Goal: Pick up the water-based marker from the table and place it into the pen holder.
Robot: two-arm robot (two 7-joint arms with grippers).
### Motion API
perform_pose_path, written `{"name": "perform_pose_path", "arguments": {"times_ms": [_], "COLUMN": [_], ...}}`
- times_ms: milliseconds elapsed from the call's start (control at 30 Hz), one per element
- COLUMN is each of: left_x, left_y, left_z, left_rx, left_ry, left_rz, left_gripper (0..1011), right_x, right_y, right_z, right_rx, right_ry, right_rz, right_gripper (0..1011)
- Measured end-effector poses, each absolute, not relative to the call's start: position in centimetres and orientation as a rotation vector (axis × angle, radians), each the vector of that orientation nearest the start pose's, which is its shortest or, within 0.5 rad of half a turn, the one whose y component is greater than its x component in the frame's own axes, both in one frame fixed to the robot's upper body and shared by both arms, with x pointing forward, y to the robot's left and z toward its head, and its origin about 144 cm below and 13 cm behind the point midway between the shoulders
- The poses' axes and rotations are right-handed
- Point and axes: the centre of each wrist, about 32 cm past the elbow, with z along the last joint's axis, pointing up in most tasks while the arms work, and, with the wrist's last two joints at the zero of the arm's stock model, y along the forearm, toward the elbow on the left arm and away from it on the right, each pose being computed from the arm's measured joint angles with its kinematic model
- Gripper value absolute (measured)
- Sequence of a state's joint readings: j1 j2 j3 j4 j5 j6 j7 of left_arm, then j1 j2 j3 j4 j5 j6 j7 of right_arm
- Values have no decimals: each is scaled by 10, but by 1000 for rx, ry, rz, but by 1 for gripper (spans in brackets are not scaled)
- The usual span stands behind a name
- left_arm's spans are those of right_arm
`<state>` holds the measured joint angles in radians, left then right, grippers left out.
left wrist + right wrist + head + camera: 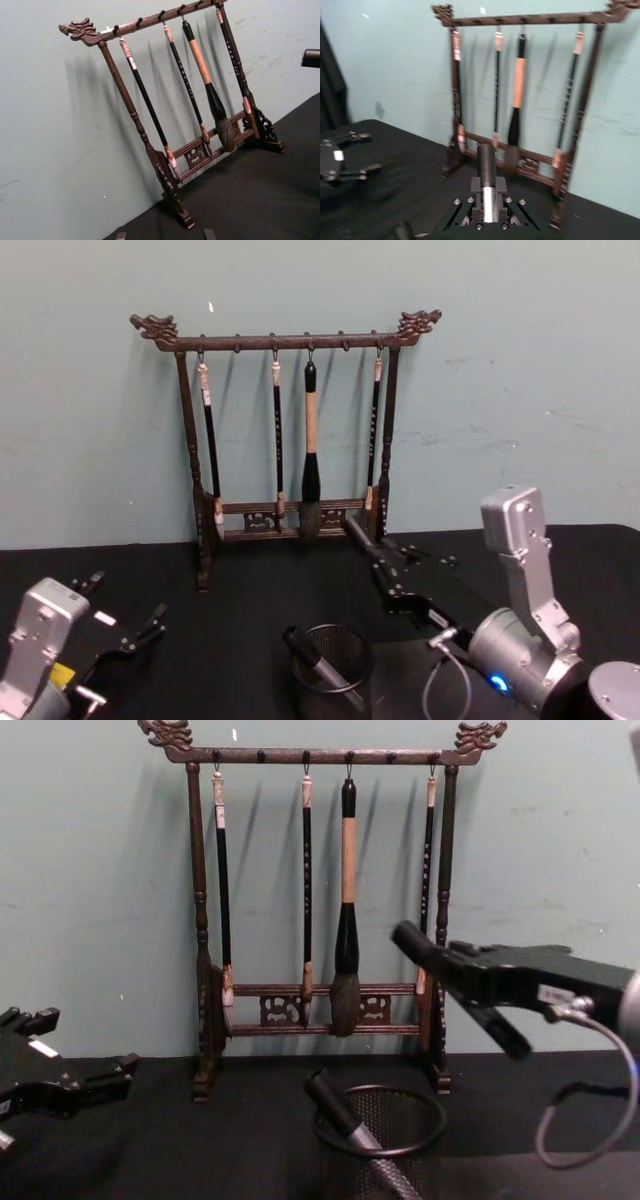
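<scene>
Head view: the right gripper (pixel 398 575) is clamped on the water-based marker (pixel 358 532), raised behind the pen holder (pixel 300 672), where 1 dark pen (pixel 325 665) leans. The left gripper (pixel 125 640) sits idle, fingers spread wide, low over the table (pixel 250 605). Right wrist view: the marker juts straight out from the jaws. Chest view: it hangs above and right of the holder. This looks like the carry step; next, tip the marker down over the rim and release.

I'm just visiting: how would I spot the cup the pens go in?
Find the tall dark wooden brush rack at the back of the black cloth-covered table. In front of it, near the middle, stands the small round black wire-mesh pen holder. Unlike the rack it is short and see-through, with a dark marker leaning inside.
</scene>
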<state>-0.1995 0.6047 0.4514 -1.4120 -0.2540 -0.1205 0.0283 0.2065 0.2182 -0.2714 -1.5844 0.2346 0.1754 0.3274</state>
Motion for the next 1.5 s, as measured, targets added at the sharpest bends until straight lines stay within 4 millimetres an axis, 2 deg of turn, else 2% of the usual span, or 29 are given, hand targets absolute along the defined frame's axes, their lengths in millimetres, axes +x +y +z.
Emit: {"name": "perform_pose_path", "arguments": {"times_ms": [300,600,1500], "left_x": [489,489,489], "left_y": [310,310,310], "left_z": [1140,1140,1140], "left_rx": [304,304,304], "left_ry": [-285,-285,-285], "left_rz": [1248,1248,1248], "left_gripper": [1001,1001,1001], "right_x": [508,508,514], "right_y": [-184,-174,-167], "right_z": [1203,1199,1188], "right_rx": [-8,-8,-30], "right_ry": [-4,10,24], "right_rz": [-866,-811,-789], "right_gripper": [178,178,178]}}
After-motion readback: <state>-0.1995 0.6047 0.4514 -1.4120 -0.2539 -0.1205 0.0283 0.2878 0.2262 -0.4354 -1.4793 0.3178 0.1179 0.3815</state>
